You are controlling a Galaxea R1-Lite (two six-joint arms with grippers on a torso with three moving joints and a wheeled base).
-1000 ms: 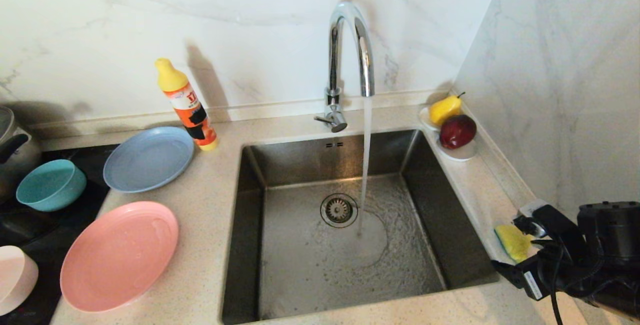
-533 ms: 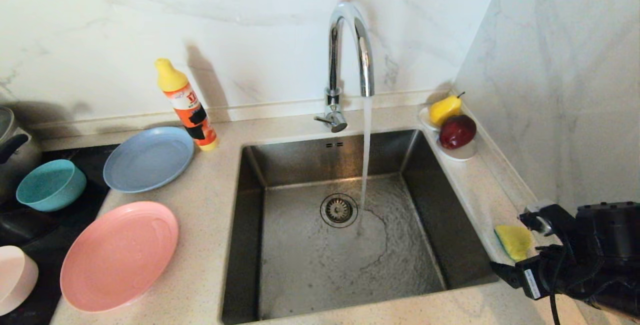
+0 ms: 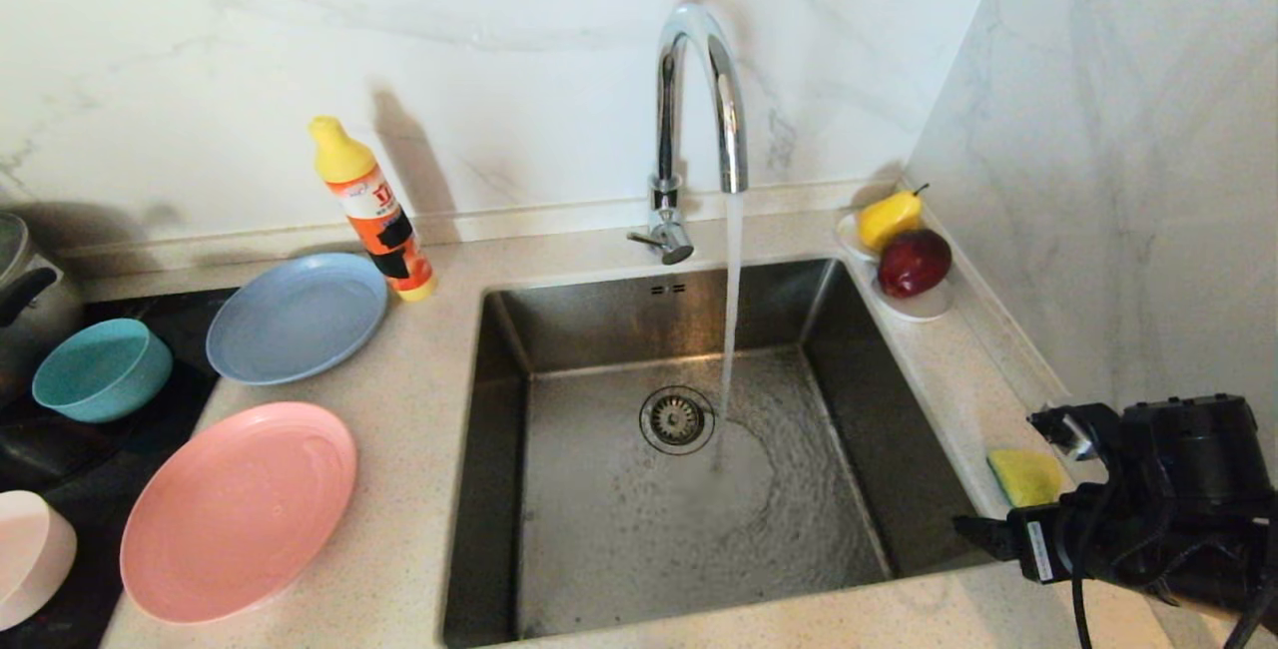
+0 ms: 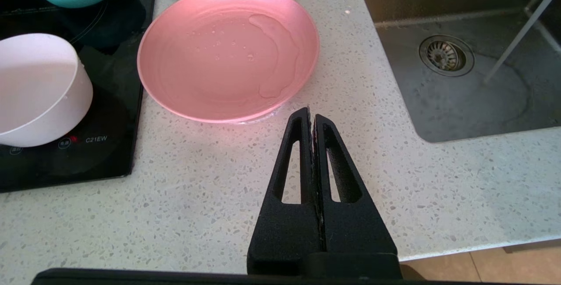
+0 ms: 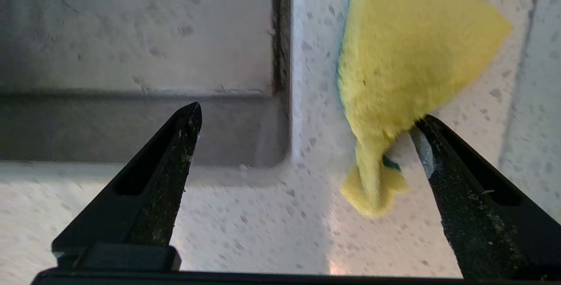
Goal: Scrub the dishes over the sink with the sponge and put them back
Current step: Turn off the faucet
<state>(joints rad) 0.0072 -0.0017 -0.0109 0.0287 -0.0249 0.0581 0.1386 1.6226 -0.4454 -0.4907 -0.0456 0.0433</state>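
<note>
While water runs into the sink (image 3: 559,329), my right gripper (image 5: 307,118) gapes wide beside the sponge (image 5: 407,65) at its rim; my left gripper (image 4: 312,116) is clamped shut.

The sponge (image 3: 1028,476) lies on a narrow worktop (image 3: 949,369) strip, hemmed between the sink (image 3: 879,449) edge and side wall (image 3: 1128,180).

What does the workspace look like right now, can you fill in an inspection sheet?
Surface: speckled counter, sink wet, tap running.
Job's things: sponge right of sink; pink plate, blue plate, teal bowl, white bowl on the left.
Clutter: bottle, fruit saucer, pot.
Grippers: right gripper open beside sponge; left gripper shut over counter.
Cables: on right arm.
Surroundings: marble walls.
</note>
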